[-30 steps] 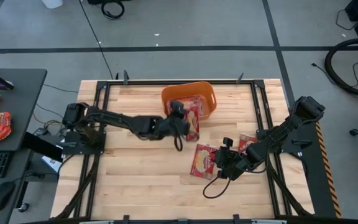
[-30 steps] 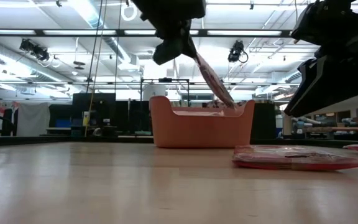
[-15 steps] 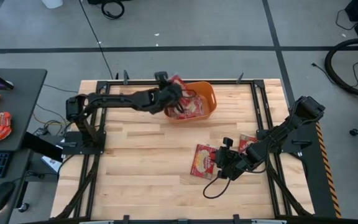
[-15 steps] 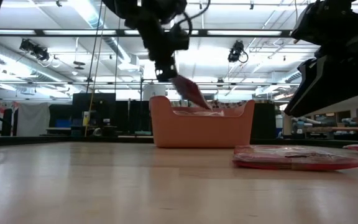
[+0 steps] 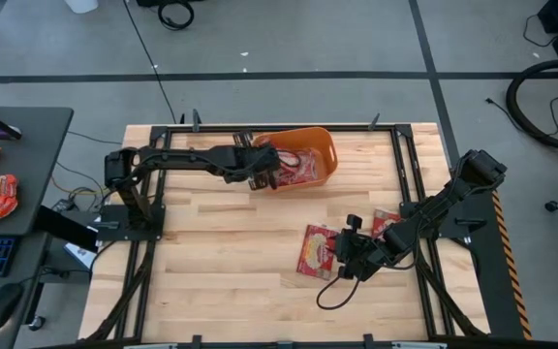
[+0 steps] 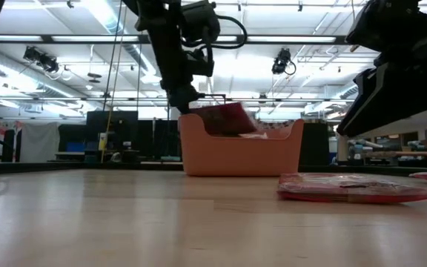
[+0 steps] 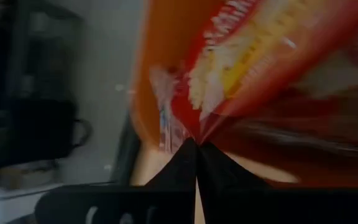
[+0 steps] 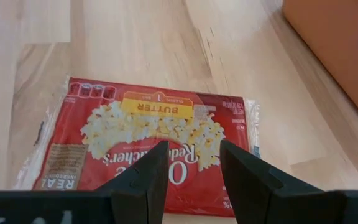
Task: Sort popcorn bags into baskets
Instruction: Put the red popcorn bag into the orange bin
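The left tool [image 5: 271, 171] sits at the near rim of the orange basket [image 5: 325, 147], its two fingers pressed together on the edge of a popcorn bag [image 6: 227, 119]; the left wrist view shows the dark tips meeting on the red-and-yellow film, so it is clenched on that bag. A second ago this tool held the bag out over the counter [image 5: 221, 252] short of the basket; half a second ago it had swung to the basket's far corner with the bag tilted steeply down; now the bag lies nearly level, half inside the basket, over other red packets already there. In my judgement the carry is finished and only the release is left, so the sort goes up by one once the fingers part. Farther out, the right tool [image 8: 188, 171] hangs spread and empty just above a loose popcorn bag on the counter [image 8: 145, 149], both fingers over its printed face, unchanged over the second. Beyond that tool another packet [image 5: 386, 221] shows partly under the right arm. Both, I judge, remain to be sorted.
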Motion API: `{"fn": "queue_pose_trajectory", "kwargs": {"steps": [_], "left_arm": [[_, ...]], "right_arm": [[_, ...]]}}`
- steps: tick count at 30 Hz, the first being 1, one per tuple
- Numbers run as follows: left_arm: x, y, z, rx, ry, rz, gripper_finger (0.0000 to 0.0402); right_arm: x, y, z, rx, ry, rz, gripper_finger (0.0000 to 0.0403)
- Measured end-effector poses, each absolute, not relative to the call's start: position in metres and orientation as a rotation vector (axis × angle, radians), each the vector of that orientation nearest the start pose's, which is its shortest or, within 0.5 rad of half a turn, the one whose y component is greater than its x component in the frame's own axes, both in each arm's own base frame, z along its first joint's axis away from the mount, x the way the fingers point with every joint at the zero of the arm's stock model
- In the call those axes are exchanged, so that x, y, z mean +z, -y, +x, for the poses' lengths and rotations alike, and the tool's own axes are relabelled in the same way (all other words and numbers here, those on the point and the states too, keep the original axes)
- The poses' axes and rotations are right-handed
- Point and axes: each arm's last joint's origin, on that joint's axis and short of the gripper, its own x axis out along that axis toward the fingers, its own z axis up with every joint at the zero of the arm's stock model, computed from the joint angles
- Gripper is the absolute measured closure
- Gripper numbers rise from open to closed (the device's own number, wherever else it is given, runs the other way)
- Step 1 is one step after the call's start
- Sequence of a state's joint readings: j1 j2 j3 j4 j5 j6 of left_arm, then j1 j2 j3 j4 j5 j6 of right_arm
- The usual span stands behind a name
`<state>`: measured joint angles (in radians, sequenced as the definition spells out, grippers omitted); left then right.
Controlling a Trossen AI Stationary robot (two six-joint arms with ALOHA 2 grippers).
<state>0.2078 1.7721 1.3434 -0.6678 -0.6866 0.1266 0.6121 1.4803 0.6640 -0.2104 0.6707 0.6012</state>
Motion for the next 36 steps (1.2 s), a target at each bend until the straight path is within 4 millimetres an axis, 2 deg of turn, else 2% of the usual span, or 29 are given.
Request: {"fn": "queue_pose_trajectory", "kwargs": {"steps": [4, 8, 11, 15, 18, 25, 30, 36], "left_arm": [[0.235, -0.089, 0.353, 0.682, -1.125, 0.339, 0.0385], [0.233, -0.088, 0.354, 0.673, -1.125, 0.326, 0.0384], [0.231, -0.087, 0.355, 0.637, -1.125, 0.283, 0.0389], [0.231, -0.087, 0.356, 0.618, -1.111, 0.259, 0.0388], [0.231, -0.086, 0.356, 0.607, -1.11, 0.25, 0.0387], [0.231, -0.085, 0.357, 0.582, -1.101, 0.238, 0.0386], [0.231, -0.083, 0.36, 0.545, -1.08, 0.218, 0.0382], [0.231, -0.072, 0.362, 0.499, -1.075, 0.225, 0.0331]], "right_arm": [[0.155, -0.128, 0.223, -0.361, -0.684, -0.083, 0.0253], [0.161, -0.112, 0.236, -0.463, -0.603, -0.229, 0.0253], [0.168, -0.094, 0.252, -0.499, -0.571, -0.299, 0.0253], [0.177, -0.061, 0.273, -0.488, -0.536, -0.294, 0.0248], [0.183, -0.042, 0.281, -0.49, -0.514, -0.341, 0.0239], [0.192, -0.016, 0.289, -0.535, -0.498, -0.504, 0.02], [0.19, 0.011, 0.289, -0.595, -0.543, -0.506, 0.0185], [0.189, 0.041, 0.286, -0.675, -0.596, -0.492, 0.0186]]}}
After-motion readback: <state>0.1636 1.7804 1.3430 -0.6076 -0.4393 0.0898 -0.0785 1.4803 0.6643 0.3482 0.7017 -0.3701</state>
